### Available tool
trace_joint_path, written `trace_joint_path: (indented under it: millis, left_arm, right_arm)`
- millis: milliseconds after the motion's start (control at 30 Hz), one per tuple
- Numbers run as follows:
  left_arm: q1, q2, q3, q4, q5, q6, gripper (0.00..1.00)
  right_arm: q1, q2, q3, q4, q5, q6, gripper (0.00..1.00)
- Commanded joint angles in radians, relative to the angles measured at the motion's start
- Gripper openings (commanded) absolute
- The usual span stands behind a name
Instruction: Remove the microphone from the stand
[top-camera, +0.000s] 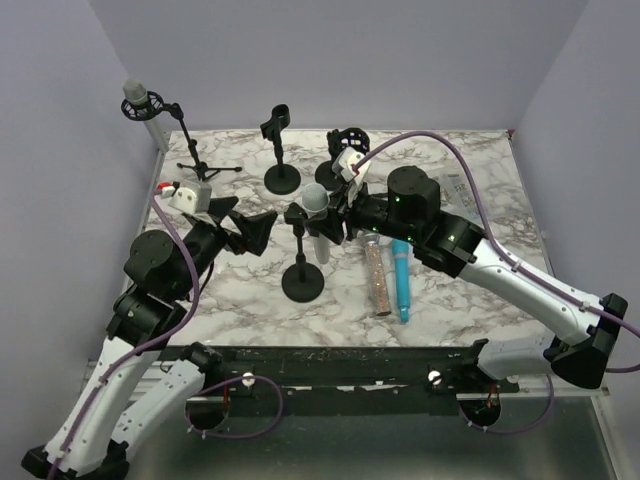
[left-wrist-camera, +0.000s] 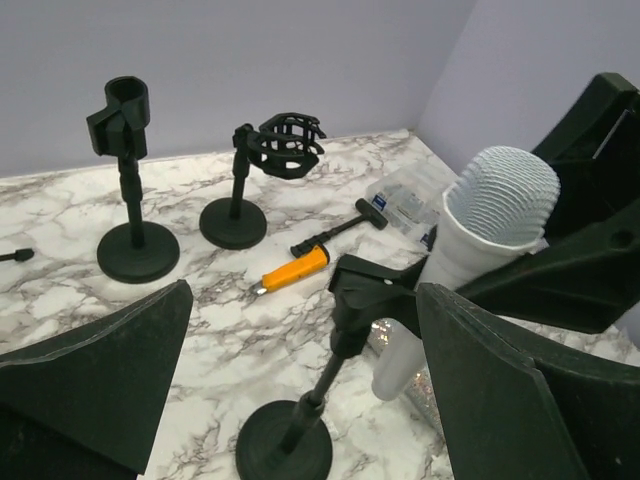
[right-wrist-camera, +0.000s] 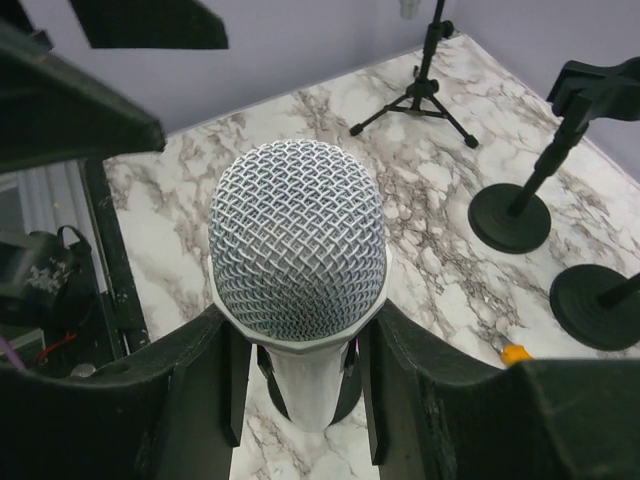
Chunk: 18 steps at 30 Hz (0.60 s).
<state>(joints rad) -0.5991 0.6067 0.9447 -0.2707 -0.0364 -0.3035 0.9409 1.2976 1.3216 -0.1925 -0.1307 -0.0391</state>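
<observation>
marble tabletop (top-camera: 470, 180) is carrying 4 stands. the white microphone (top-camera: 316, 200) is sitting in the clip of the near stand (top-camera: 302, 280) at the centre, and the right gripper (top-camera: 335, 215) is pinching its body just under the mesh head. the left gripper (top-camera: 250, 228) is hanging spread wide just left of that stand, touching nothing. behind, an empty clip stand (top-camera: 281, 150), a shock-mount stand (left-wrist-camera: 280, 145) and a tripod stand (top-camera: 190, 150) are standing. an orange-handled tool (left-wrist-camera: 295, 268), a teal microphone (top-camera: 400, 280) and a glittery microphone (top-camera: 379, 280) are lying nearby.

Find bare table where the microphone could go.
Bare: the near-left strip of table, between the left arm and the stand base; also the far right corner. Crowded: the middle, from the far stand to the blue tube.
</observation>
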Motion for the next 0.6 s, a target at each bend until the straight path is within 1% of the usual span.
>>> trace_joint_path:
  millis: [0, 67, 133, 200, 267, 367, 433, 500, 567]
  left_arm:
    - [0.271, 0.025, -0.040, 0.116, 0.470, -0.074, 0.98]
    - [0.381, 0.072, -0.054, 0.179, 0.686, -0.109, 0.99]
    - [0.473, 0.124, -0.081, 0.306, 0.913, -0.156, 0.98]
    - [0.526, 0.154, -0.117, 0.413, 1.043, -0.186, 0.99]
    - [0.539, 0.174, -0.138, 0.465, 1.109, -0.166, 0.99]
    - [0.538, 0.232, -0.122, 0.441, 1.177, -0.086, 0.99]
    - [0.539, 0.267, -0.118, 0.442, 1.201, -0.050, 0.99]
    - [0.536, 0.296, -0.125, 0.497, 1.220, -0.046, 0.99]
    - [0.524, 0.326, -0.115, 0.497, 1.223, -0.012, 0.98]
  right_arm:
    - [-0.040, -0.001, 0.015, -0.013, -0.222, -0.062, 0.01]
    - [-0.051, -0.004, 0.019, -0.015, -0.253, -0.064, 0.01]
    - [-0.067, -0.013, 0.018, -0.016, -0.286, -0.066, 0.01]
    - [-0.081, -0.015, 0.019, -0.021, -0.309, -0.068, 0.01]
    - [-0.095, -0.014, 0.018, -0.021, -0.330, -0.069, 0.01]
    - [-0.115, -0.011, 0.015, -0.025, -0.369, -0.068, 0.01]
    - [-0.122, -0.011, 0.014, -0.025, -0.386, -0.068, 0.01]
    - [-0.125, -0.008, 0.016, -0.025, -0.399, -0.067, 0.01]
    - [-0.129, -0.005, 0.020, -0.027, -0.410, -0.067, 0.01]
